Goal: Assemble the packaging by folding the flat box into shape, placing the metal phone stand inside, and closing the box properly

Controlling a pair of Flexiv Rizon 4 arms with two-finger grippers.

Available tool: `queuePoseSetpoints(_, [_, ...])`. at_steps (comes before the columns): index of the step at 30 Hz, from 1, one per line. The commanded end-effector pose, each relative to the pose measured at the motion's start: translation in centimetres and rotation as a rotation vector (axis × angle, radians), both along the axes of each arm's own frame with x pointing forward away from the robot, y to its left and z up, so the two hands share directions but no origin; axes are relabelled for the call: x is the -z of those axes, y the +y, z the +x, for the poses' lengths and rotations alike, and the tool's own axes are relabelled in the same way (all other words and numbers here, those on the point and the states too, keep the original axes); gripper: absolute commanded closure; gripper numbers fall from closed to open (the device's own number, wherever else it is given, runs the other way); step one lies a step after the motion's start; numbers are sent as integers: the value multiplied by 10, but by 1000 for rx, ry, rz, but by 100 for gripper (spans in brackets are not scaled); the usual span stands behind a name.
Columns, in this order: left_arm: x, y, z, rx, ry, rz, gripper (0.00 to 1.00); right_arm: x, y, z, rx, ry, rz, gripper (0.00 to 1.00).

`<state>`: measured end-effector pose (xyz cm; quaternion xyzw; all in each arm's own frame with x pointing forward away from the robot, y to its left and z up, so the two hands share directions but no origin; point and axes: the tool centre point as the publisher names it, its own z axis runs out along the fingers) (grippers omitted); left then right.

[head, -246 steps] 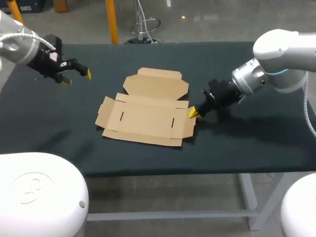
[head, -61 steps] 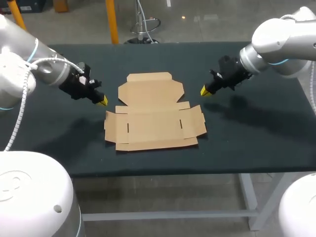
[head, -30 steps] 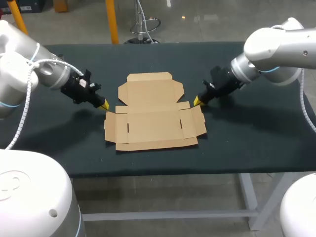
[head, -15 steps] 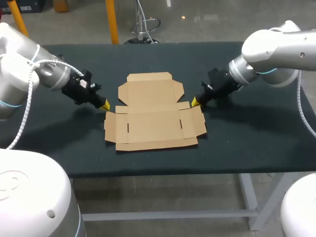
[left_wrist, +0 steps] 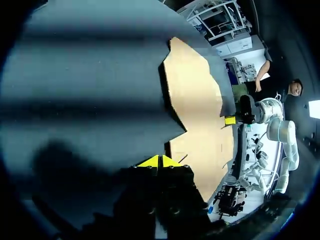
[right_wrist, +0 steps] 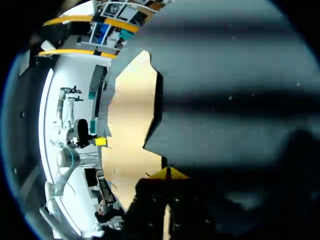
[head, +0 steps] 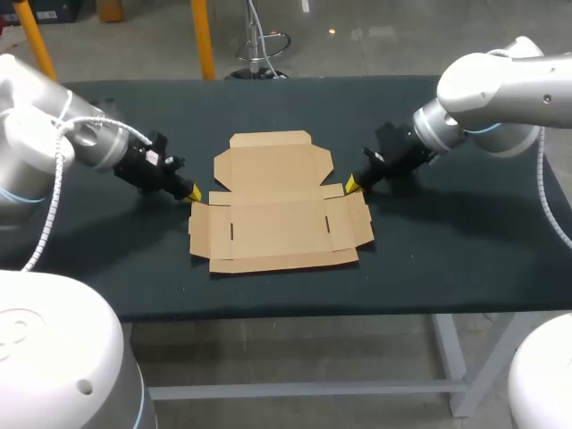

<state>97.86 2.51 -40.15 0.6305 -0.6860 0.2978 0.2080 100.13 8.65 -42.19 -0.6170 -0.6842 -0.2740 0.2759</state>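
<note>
Your left gripper (head: 192, 193) and right gripper (head: 352, 185) flank the flat box (head: 277, 210) mid-frame.
Both pairs of fingers (left_wrist: 150, 162) are pressed together, likely to pry up its side flaps (head: 200, 234).

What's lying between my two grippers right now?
Only the flat cardboard box. In the head view, the left gripper is by its left flap corner and the right gripper by its right, with cardboard spanning the stretch between.

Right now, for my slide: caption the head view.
The flat box lies between the shut left gripper and right gripper.
</note>
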Motion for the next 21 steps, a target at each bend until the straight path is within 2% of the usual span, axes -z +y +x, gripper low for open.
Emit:
queuePoseSetpoints(1, [5,-1,4,-4,-10,-4,100,3,0,3,-6,5,8,100])
queuePoseSetpoints(21, [11,-14,8,31,-12,-32,100,4,7,5,-12,1,22,100])
